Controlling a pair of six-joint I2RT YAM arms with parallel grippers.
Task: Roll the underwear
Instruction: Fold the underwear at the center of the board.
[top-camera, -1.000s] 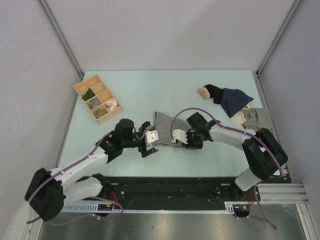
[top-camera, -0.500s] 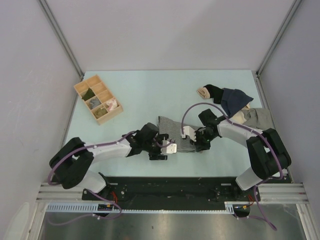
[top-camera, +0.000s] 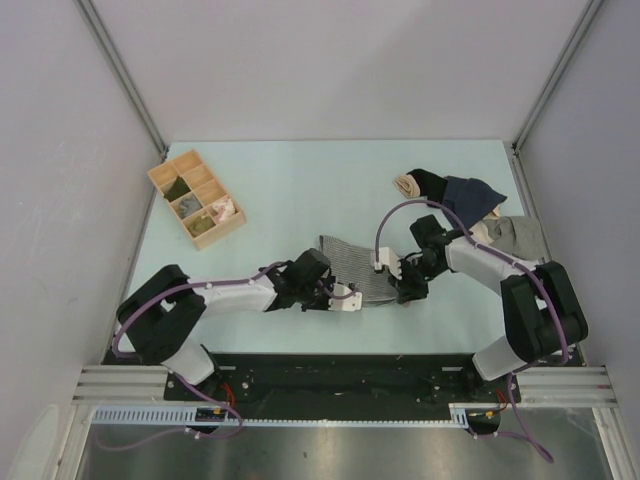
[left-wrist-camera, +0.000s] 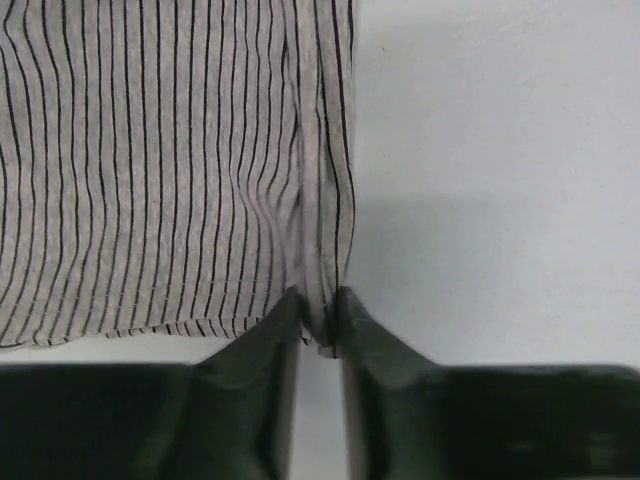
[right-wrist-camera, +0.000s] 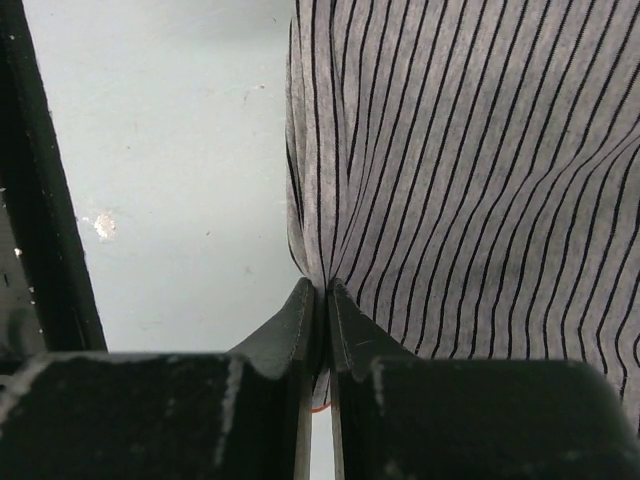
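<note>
The underwear, grey with fine dark stripes, lies flat on the pale table near its front edge. My left gripper is at the near left corner of the cloth. In the left wrist view its jaws are shut on that corner, and the striped underwear spreads away to the upper left. My right gripper is at the right edge. In the right wrist view its jaws pinch a fold of the underwear, which fans out to the right.
A wooden compartment box holding small items stands at the back left. A heap of garments, navy and beige-grey, lies at the back right. The dark front rail runs just below the grippers.
My left gripper swung right to the near left corner and closed on it. The right gripper shifted right, closing on the cloth's edge. The underwear slid slightly right.
</note>
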